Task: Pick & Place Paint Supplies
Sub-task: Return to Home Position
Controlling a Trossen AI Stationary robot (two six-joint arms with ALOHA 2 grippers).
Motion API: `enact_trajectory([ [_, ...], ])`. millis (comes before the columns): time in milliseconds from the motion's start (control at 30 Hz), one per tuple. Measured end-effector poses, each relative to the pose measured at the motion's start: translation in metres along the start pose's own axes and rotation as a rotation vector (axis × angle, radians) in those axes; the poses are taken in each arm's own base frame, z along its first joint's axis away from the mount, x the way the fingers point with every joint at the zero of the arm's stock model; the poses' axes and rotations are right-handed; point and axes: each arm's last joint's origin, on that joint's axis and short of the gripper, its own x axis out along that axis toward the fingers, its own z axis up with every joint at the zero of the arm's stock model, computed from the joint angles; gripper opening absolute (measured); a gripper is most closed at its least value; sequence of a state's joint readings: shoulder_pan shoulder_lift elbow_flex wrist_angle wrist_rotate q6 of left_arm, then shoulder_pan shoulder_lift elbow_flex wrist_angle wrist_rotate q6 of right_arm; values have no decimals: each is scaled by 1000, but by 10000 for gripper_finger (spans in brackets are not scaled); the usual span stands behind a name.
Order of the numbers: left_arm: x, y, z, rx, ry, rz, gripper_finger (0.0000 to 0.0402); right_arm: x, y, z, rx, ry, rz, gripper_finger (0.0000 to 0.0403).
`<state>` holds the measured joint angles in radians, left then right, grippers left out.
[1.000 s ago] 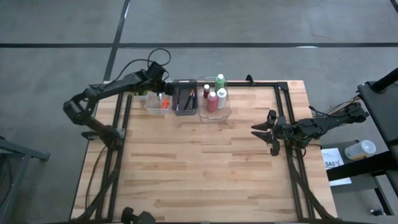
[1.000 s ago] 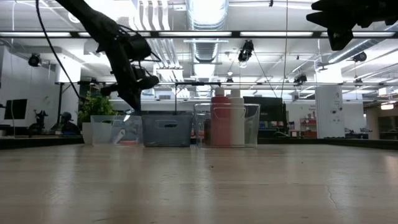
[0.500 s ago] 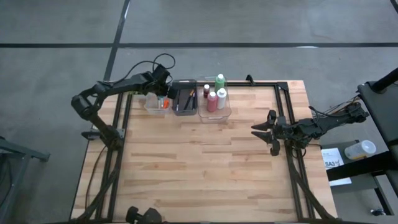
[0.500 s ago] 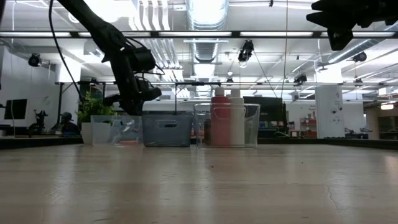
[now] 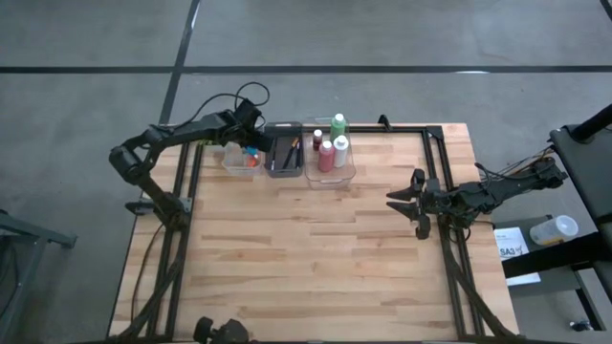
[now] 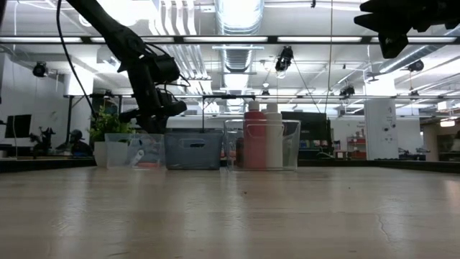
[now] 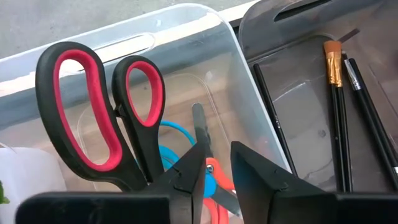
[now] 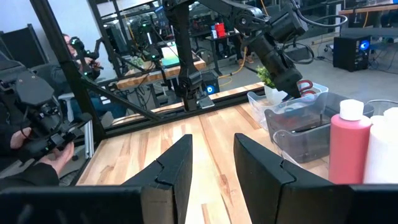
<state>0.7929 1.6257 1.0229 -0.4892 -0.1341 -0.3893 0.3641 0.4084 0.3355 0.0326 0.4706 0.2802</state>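
My left gripper (image 7: 217,155) hovers just above the small clear bin (image 5: 237,159) at the table's far left, fingers pointing down and a narrow gap apart, with nothing between them. In that bin (image 7: 186,25) the red-handled scissors (image 7: 93,118) lean with their handles on the wall, over blue and orange tools (image 7: 211,180). Thin brushes (image 7: 339,106) lie in the dark bin (image 5: 284,153). Green (image 5: 338,124), dark red (image 5: 327,156), white and tiny brown bottles stand in the larger clear bin (image 5: 330,172). My right gripper (image 5: 397,198) waits open, raised near the right edge.
The three bins stand side by side along the far edge (image 6: 194,150). A small potted plant (image 6: 108,122) sits left of them. The wooden top (image 5: 306,258) stretches bare between the bins and the near edge. A person (image 8: 37,124) sits beyond the table.
My left gripper has come down a little over the small clear bin, shifted slightly toward the dark bin and tipped less steeply; during the last half second it has kept still. The scissors and tools stay in the bin.
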Motion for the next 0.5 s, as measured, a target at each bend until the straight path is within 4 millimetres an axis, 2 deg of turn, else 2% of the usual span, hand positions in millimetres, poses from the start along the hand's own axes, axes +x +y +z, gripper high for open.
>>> enact_trajectory([
  [367,-3,0,1,-5,-3,-18,87,0,0,0,0,0,0,116],
  [500,-14,-1,2,-8,-23,-67,87,0,0,0,0,0,0,116],
])
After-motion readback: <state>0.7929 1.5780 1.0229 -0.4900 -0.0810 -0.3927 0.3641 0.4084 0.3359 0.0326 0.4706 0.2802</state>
